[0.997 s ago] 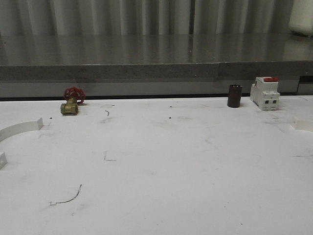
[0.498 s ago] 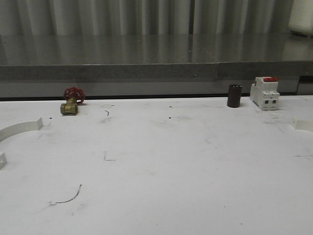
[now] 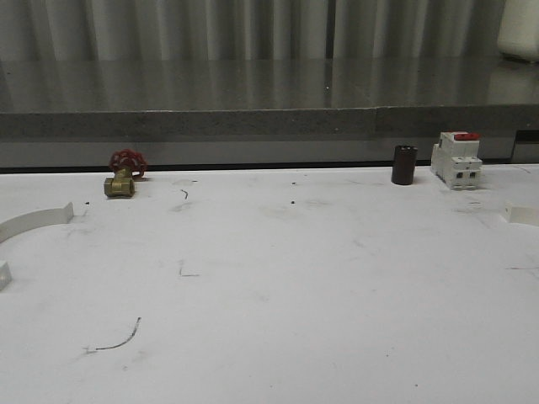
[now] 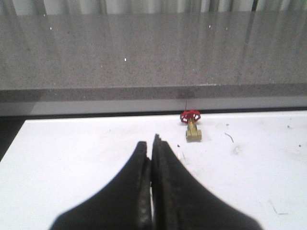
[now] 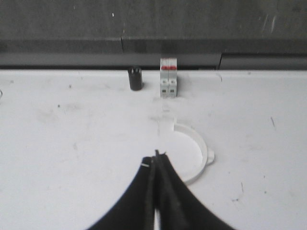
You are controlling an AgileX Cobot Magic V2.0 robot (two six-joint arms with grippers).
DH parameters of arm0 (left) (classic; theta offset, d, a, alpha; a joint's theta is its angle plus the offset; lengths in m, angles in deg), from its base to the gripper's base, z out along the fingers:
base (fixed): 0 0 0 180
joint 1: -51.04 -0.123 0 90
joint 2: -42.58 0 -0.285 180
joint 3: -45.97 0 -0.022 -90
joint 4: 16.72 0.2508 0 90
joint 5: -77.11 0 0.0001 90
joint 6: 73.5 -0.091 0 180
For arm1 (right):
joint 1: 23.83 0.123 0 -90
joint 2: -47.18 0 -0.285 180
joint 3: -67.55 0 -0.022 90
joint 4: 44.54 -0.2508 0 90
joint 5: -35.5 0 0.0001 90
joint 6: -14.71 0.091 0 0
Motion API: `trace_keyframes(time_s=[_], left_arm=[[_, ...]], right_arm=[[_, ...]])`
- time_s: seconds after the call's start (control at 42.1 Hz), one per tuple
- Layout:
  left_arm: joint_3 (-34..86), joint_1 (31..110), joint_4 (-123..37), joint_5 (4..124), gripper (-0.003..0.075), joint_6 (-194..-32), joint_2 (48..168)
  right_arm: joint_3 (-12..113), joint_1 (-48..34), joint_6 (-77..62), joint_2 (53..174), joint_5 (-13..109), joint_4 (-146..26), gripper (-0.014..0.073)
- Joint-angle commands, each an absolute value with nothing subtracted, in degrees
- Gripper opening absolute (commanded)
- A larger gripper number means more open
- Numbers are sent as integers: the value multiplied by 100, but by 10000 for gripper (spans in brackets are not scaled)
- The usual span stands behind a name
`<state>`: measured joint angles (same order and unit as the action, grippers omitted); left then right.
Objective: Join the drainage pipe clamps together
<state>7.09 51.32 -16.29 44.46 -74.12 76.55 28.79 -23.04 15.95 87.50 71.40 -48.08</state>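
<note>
My left pincer (image 4: 152, 143) was pressed fully together, holding nothing, with the brass valve with a red handwheel (image 4: 192, 126) ahead of its tips on the white surface (image 4: 86, 143). My right pincer (image 5: 157, 158) was likewise closed and empty; one white plastic semicircular drainage pipe clamp (image 5: 196, 153) lay just beside its tips, and beyond that stood the white boxy breaker with a red top (image 5: 168, 78). The other white half-ring clamp (image 3: 34, 220) lay well apart from it.

Dim, even light is seen throughout — shadows are faint. Soft vertical reflections are carried by the grey ledge (image 3: 253, 101); the right wrist view is slightly blurred and grainy.
</note>
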Motion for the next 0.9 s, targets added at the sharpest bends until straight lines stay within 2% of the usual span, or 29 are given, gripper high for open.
trace_keyframes(time_s=[0.0, 0.214, 0.309, 0.356, 0.427, 0.522, 0.593, 0.641, 0.878], left_arm=[[840, 5129, -1672, 4860, -20, -7350, 7937], [830, 5129, -1830, 4837, -20, -7350, 8352], [830, 5129, -1830, 4837, -11, -7350, 8547], [830, 5129, -1830, 4825, 25, -7350, 8645], [830, 5129, -1830, 4796, 121, -7350, 8783], [841, 5129, -1830, 4716, 297, -7350, 8976], [898, 5129, -1830, 4575, 430, -7350, 9168], [977, 5129, -1830, 4425, 469, -7350, 9352], [1665, 5129, -1792, 3883, 482, -7350, 10668]], right_arm=[[3046, -2288, 1534, 9021, 6984, -4839, -67], [3046, -2288, 1534, 9522, 7129, -4839, -57], [3046, -2288, 1534, 9597, 7118, -4839, 96], [3046, -2288, 1534, 9615, 7123, -4839, 222], [3046, -2288, 1534, 9613, 7128, -4839, 372], [3046, -2288, 1534, 9613, 7131, -4839, 489], [3046, -2288, 1534, 9613, 7131, -4839, 510], [3046, -2288, 1534, 9613, 7131, -4839, 509], [3046, -2288, 1534, 9613, 7131, -4839, 509]])
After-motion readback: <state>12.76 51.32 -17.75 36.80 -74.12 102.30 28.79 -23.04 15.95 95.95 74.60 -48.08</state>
